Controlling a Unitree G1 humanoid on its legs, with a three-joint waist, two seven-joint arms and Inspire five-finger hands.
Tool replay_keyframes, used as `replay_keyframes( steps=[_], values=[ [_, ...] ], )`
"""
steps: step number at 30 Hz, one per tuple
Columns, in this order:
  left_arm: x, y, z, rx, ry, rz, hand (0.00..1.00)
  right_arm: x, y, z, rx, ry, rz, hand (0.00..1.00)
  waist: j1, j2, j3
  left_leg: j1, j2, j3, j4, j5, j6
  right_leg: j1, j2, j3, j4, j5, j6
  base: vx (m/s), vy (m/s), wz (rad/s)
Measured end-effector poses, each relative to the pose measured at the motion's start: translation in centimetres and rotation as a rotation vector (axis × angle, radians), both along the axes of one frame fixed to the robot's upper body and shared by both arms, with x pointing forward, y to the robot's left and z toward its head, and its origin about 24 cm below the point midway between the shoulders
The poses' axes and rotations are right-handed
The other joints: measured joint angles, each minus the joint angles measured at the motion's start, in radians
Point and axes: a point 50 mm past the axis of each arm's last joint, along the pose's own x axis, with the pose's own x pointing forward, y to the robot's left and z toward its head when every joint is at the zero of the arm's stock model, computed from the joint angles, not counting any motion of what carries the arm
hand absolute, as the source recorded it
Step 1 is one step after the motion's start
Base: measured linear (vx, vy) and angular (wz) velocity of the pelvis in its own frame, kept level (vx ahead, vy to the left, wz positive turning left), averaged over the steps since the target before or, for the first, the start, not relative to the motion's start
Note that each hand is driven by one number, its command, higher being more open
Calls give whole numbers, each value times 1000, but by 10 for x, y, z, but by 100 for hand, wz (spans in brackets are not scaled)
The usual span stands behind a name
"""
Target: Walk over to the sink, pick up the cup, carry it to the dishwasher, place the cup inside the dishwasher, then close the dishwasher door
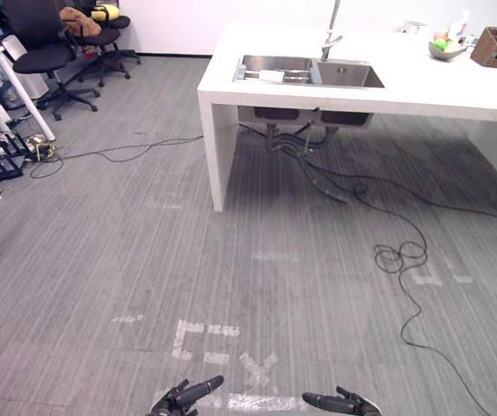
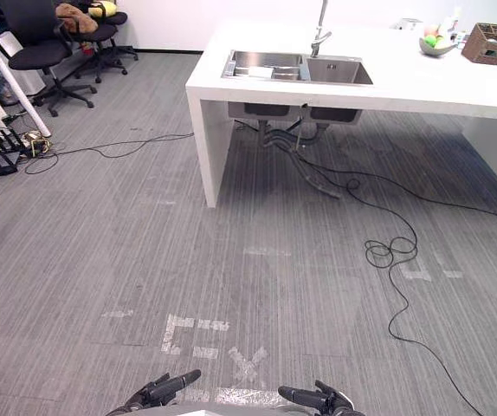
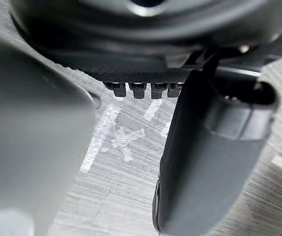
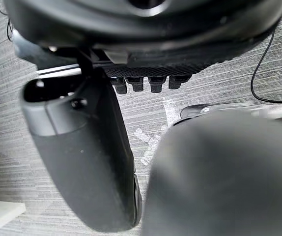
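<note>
A steel double sink (image 1: pixel 345 75) with a tall faucet (image 1: pixel 331 36) is set into a white counter island (image 1: pixel 231 97) across the room. A pale object (image 1: pixel 270 75) lies in the left basin; I cannot tell whether it is the cup. My left hand (image 1: pixel 190 394) and right hand (image 1: pixel 338 402) hang low at the near edge over the grey floor, far from the sink. Both have relaxed, straight fingers and hold nothing. In the left wrist view the left hand's fingers (image 3: pixel 137 89) and thumb stand apart over the floor, as the right hand's fingers (image 4: pixel 151 84) do in the right wrist view.
Black cables (image 1: pixel 397 256) trail over the floor from under the island. Office chairs (image 1: pixel 45 54) and a white desk leg (image 1: pixel 25 97) stand at the far left. A fruit bowl (image 1: pixel 446 48) and a brown box (image 1: pixel 496 46) sit on the counter's right. Tape marks (image 1: pixel 203 338) lie near my hands.
</note>
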Motion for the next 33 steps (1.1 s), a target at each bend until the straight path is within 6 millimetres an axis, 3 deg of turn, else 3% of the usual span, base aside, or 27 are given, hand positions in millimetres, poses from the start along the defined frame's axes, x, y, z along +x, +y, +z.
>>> replay_keyframes(
  steps=[2,3,4,6,8,10,12,15,16,19,21,22,23,25,26,27,28,29,30,31,32,33],
  values=[
    [0,-2,0,0,-2,-2,100,0,-2,1,-2,-3,-8,100,0,3,1,0,-7,-13,-1,-10,20,-67,-23,-2,152,-25,20,-16,36,25],
    [0,0,0,6,-8,-3,100,4,-2,1,12,-24,-27,100,-5,-2,8,12,-11,-36,1,-13,34,-152,-45,2,347,-25,15,10,17,47],
    [0,2,1,13,-7,-3,100,6,1,2,22,-39,-40,100,-14,-6,15,25,-12,-59,7,-17,39,-178,-50,15,417,-44,7,35,-5,57],
    [-1,3,1,13,8,3,100,6,3,2,28,-45,-45,100,-24,-8,17,41,0,-105,17,-30,36,-195,-46,40,420,-75,5,86,-54,74],
    [-1,3,0,7,21,32,100,7,2,2,37,-50,-67,100,-22,0,15,46,25,-138,29,-44,30,-204,-29,61,281,-71,8,182,-97,60],
    [-4,4,0,2,55,111,100,9,1,3,56,-56,-88,100,-20,7,20,53,83,-155,47,-82,2,-247,0,70,100,-15,17,346,-172,21],
    [-6,6,-1,16,72,145,100,12,2,4,72,-76,-91,100,-20,12,31,76,138,-150,83,-129,-40,-295,27,80,54,53,14,387,-202,-6],
    [-13,11,-2,31,106,214,100,10,5,6,86,-99,-88,100,-20,-1,31,152,169,-145,123,-226,-94,-315,19,108,73,106,4,483,-276,7],
    [-16,10,-2,36,116,248,100,9,5,7,95,-107,-103,100,-22,-3,29,175,172,-157,137,-262,-110,-333,-6,90,148,168,-9,539,-355,34],
    [-19,4,-4,38,124,313,100,11,-2,9,107,-112,-133,100,-26,24,18,166,219,-163,229,-269,-109,-358,15,35,310,20,-60,490,-382,38],
    [-24,1,-5,36,111,366,100,7,-5,8,116,-72,-147,100,-23,48,-1,123,273,-180,398,-227,-112,-310,66,-2,332,-63,-113,524,-405,17],
    [-23,5,-4,46,100,366,100,5,-5,7,117,-62,-150,100,-23,51,-6,99,280,-191,459,-199,-113,-290,78,-7,323,-78,-122,529,-389,5],
    [-20,5,-3,46,63,356,100,2,-6,6,118,-40,-153,100,-25,49,-9,39,288,-211,605,-123,-132,-238,102,-11,279,-91,-139,628,-422,-1],
    [-14,5,0,55,-25,306,100,-4,-7,4,110,-4,-157,100,-24,53,-9,-62,323,-162,858,-106,-146,-123,144,-5,159,-78,-164,606,-368,-6],
    [0,5,7,94,-135,237,100,-7,-6,3,98,18,-138,100,-18,53,-4,-151,336,-114,1026,-133,-145,-15,173,2,51,-60,-180,471,-219,-2],
    [15,3,16,112,-225,201,100,-7,-5,3,93,25,-127,100,-14,45,2,-219,322,-104,1091,-159,-138,35,182,5,-3,-53,-187,452,-189,1],
    [30,1,24,124,-300,169,100,-5,-4,3,90,25,-115,100,-8,40,9,-269,301,-104,1120,-181,-129,66,185,8,-32,-49,-193,430,-130,-3],
    [63,-6,48,139,-477,88,100,2,-4,4,84,13,-107,100,9,29,32,-366,243,-94,1122,-234,-108,121,185,23,-88,-40,-197,409,-79,-22],
    [86,-14,71,139,-639,29,100,11,-3,5,84,-5,-106,100,25,25,49,-435,203,-69,1075,-261,-81,151,178,41,-112,-39,-198,480,-45,-61],
    [111,-29,106,125,-917,-44,100,27,-1,7,89,-40,-115,100,37,24,65,-516,166,-7,923,-266,-71,175,165,75,-128,-40,-197,391,-5,-70],
    [123,-37,127,144,-1010,-97,100,30,-1,8,88,-54,-116,100,41,26,69,-543,154,29,807,-241,-73,182,159,91,-130,-41,-195,443,49,-86],
    [142,-58,161,195,-1179,-199,100,40,-2,11,83,-95,-111,100,47,34,72,-568,123,76,532,-137,-91,211,142,126,-132,-54,-175,511,113,-102]
  ],
)
